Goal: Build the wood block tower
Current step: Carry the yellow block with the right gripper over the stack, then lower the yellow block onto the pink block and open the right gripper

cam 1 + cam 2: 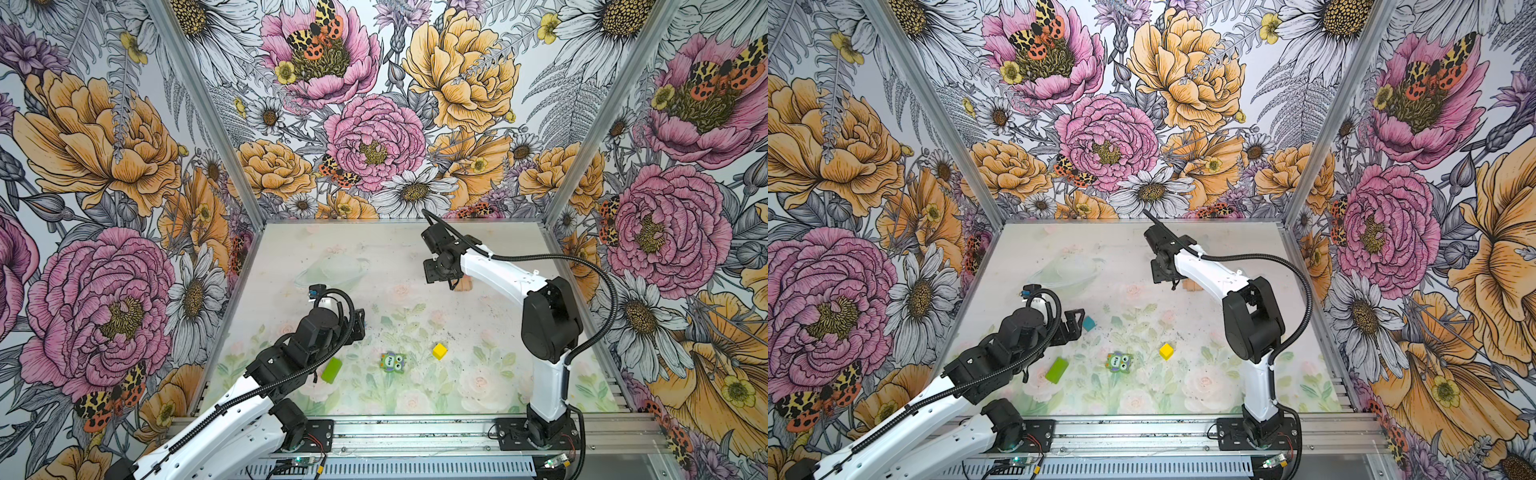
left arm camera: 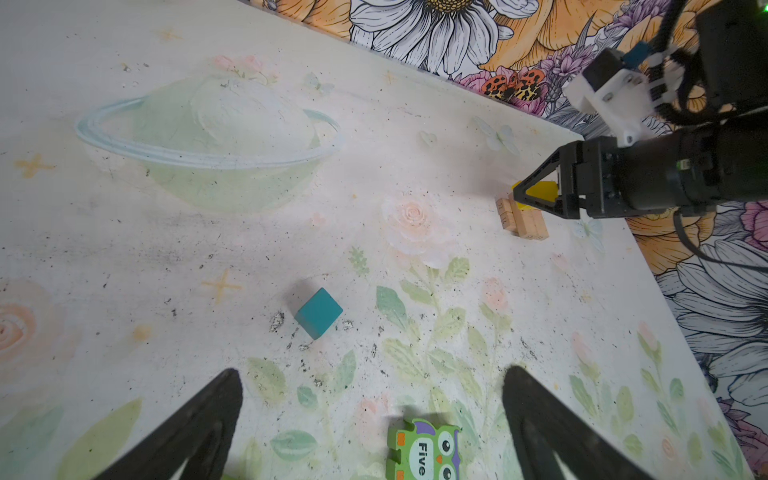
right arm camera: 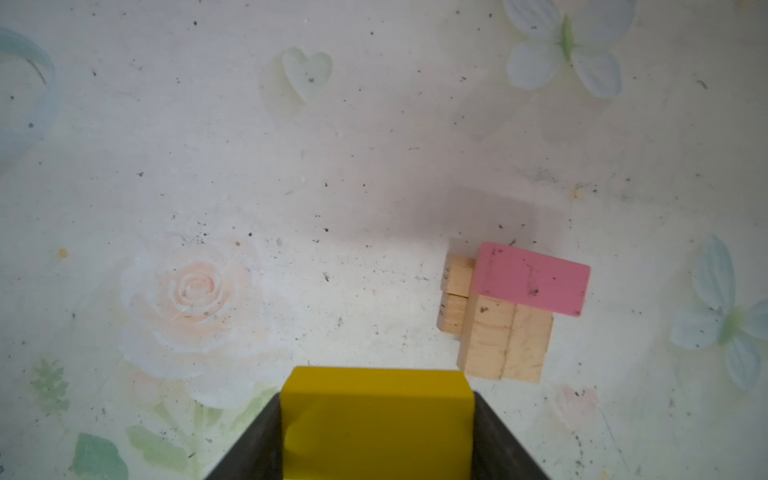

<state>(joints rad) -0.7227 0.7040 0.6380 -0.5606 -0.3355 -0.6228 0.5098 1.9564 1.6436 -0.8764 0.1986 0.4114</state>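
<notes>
- Right gripper: clenched on a yellow block, one finger pressed to each side face. Block held clear of the table, close beside the tower and not resting on it.
- Left gripper: released, jaws spread wide with nothing between them. It hovers over the front-left part of the table.
- Table: pale floral surface, scuffed and speckled, carrying all the loose pieces.
- Tower: stands towards the back of the table, right of centre, under the right arm. Four tan bars in two crossed pairs, with a pink block lying flat on top along one edge.
- Lime-green block: lies flat near the front, just beside the left arm and well apart from the tower.
- Owl block: green, printed "Five", lying face up at front centre, between the lime-green block and the yellow cube.
- Teal cube: sits on the table ahead of the left gripper's fingers, not touching them.
- Yellow cube: alone, front right of centre, near the owl block.
</notes>
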